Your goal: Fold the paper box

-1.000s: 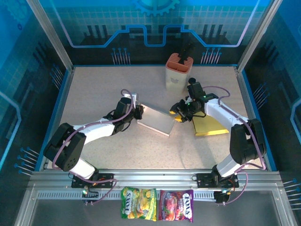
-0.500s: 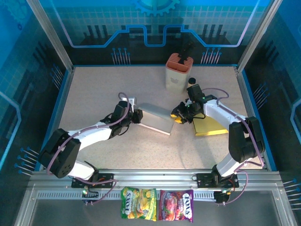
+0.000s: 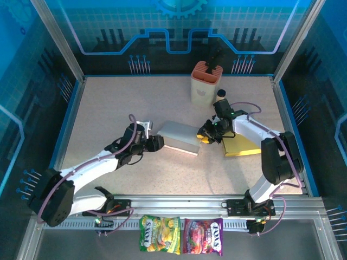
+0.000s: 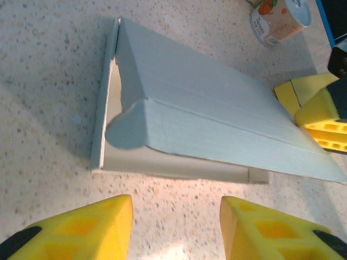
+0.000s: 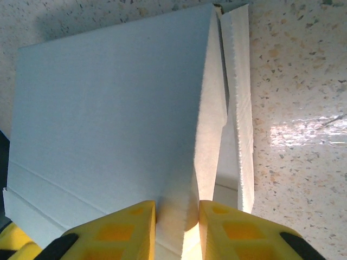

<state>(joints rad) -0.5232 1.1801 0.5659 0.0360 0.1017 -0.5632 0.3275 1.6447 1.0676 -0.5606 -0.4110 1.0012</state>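
Nearest, two candy bags [image 3: 160, 234] lie side by side on the near side of the front rail, green on the left and purple on the right. Past the bases, the left arm stretches low across the speckled tabletop [image 3: 108, 108]. The left gripper [image 3: 154, 143] sits just beside the left end of the box [image 3: 179, 137], apart from it. In the left wrist view its yellow jaws stand wide, with bare tabletop between them and the box's near edge just ahead.

The box lies around the middle of the tabletop, between the two grippers. Its pale base lies flat, and the top panel tilts up over it, higher on the right side. A rounded tab sticks out from the panel at the near left corner.

The right gripper [image 3: 205, 134] meets the box's right end. In the right wrist view its jaws are narrow, pinching the corrugated edge of the raised panel.

A yellow pad [image 3: 241, 145] lies flat under the right forearm. Farther back stands an orange-topped holder [image 3: 206, 82], upright and well apart from the box.
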